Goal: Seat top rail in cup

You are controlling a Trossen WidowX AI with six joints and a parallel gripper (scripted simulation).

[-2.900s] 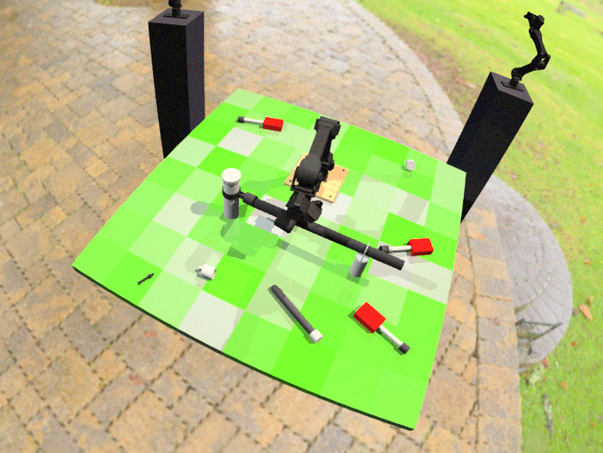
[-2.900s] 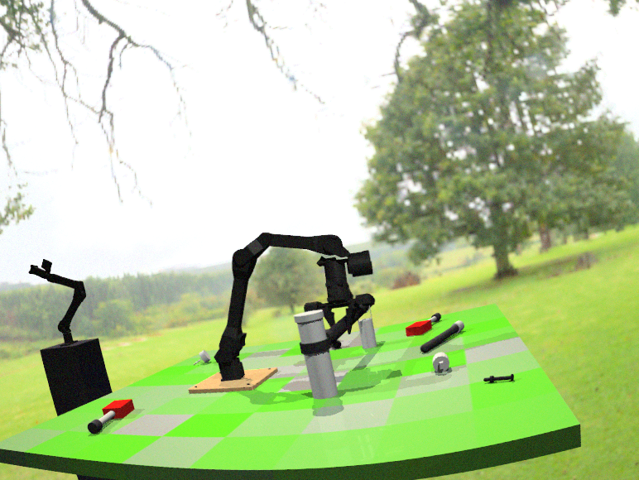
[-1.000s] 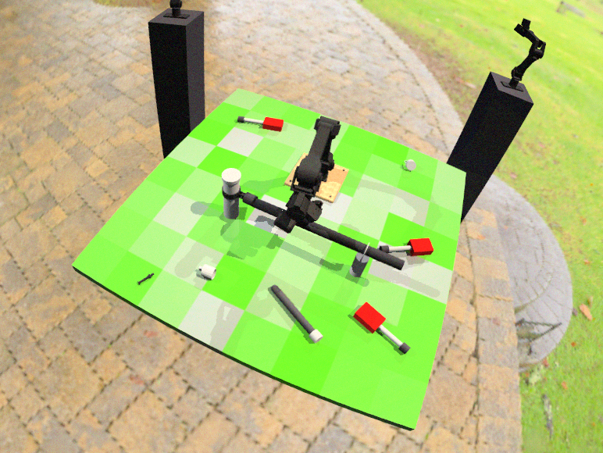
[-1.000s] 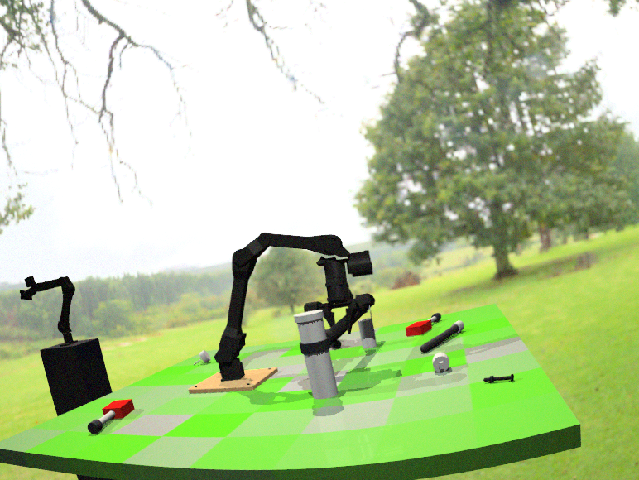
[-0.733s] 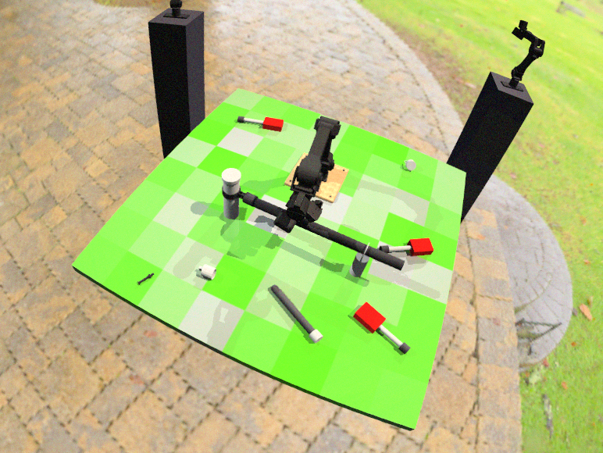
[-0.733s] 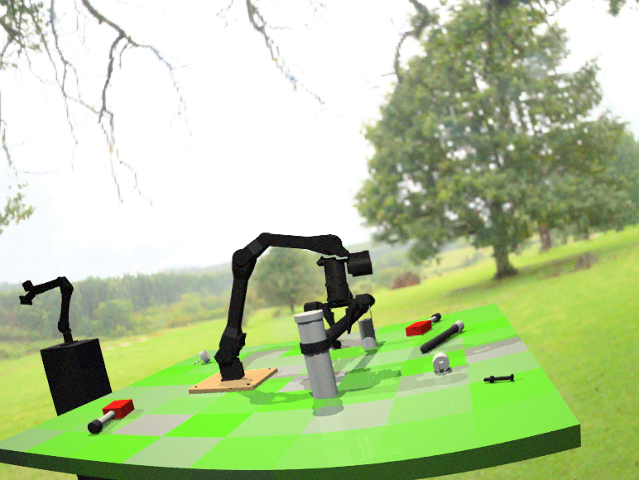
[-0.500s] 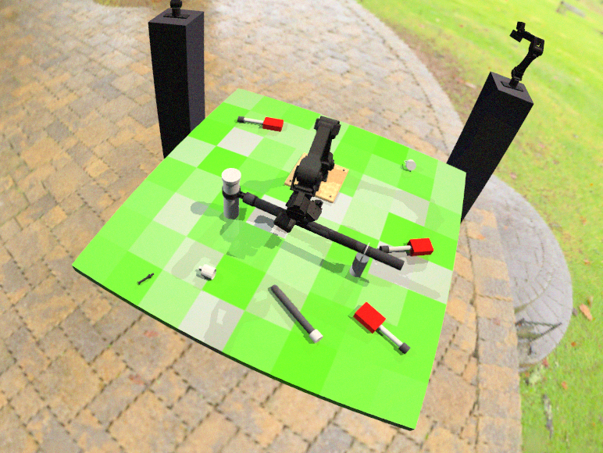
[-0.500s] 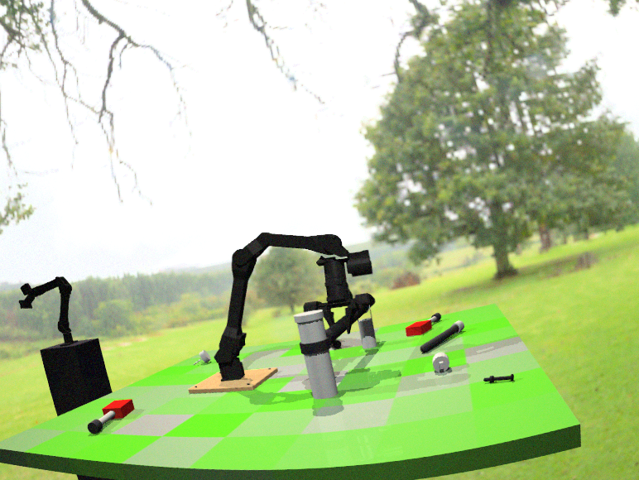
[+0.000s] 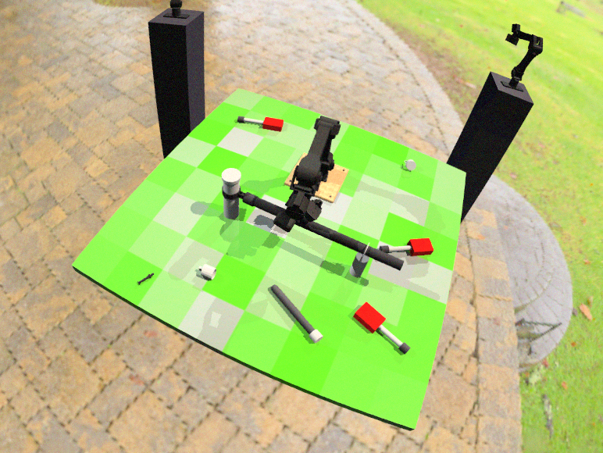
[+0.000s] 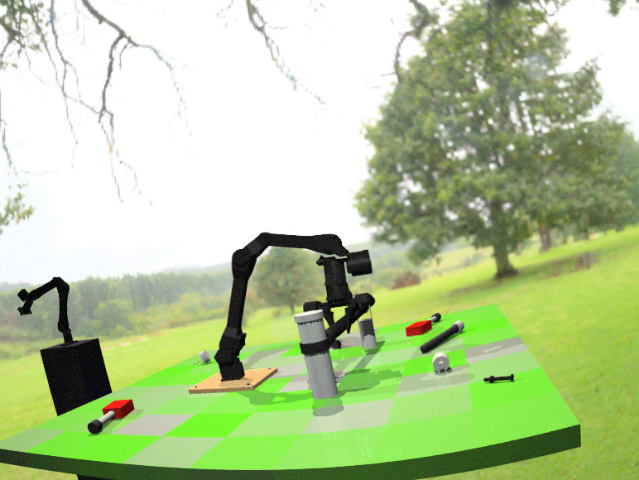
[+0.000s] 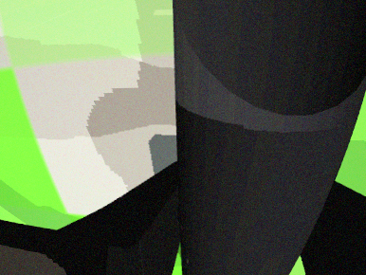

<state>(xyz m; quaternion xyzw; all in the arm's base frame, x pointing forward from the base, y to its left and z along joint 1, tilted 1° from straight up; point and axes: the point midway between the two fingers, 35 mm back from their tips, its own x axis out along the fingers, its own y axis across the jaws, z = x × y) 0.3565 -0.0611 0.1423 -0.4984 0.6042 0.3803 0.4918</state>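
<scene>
The big white-capped post [image 9: 231, 210] [image 10: 322, 376] stands upright, with a black brace band [image 9: 229, 194] [image 10: 314, 347] high on it, a little below the cap. The dark rail-end cup [image 9: 250, 198] hangs on the band's rail side. The long dark rail [image 9: 336, 235] [image 11: 265, 57] slopes from the cup to beyond the short grey post [image 9: 358, 266] [image 10: 367, 333], crossing above it at the loop cap. The rail's near end meets the cup's mouth; how deep it sits cannot be told. My gripper [image 9: 291, 219] [image 10: 340, 322] [image 11: 238, 175] is shut on the rail between the posts, nearer the big post.
A dark rod with a white end [image 9: 294, 310] [image 10: 441, 338], a white cap piece [image 9: 208, 272] [image 10: 440, 362] and a black bolt [image 9: 144, 278] [image 10: 498, 378] lie on the table. Red blocks with rods [image 9: 272, 124] [image 9: 420, 247] [image 9: 369, 317] lie around. Another small white piece [image 9: 409, 165] lies behind.
</scene>
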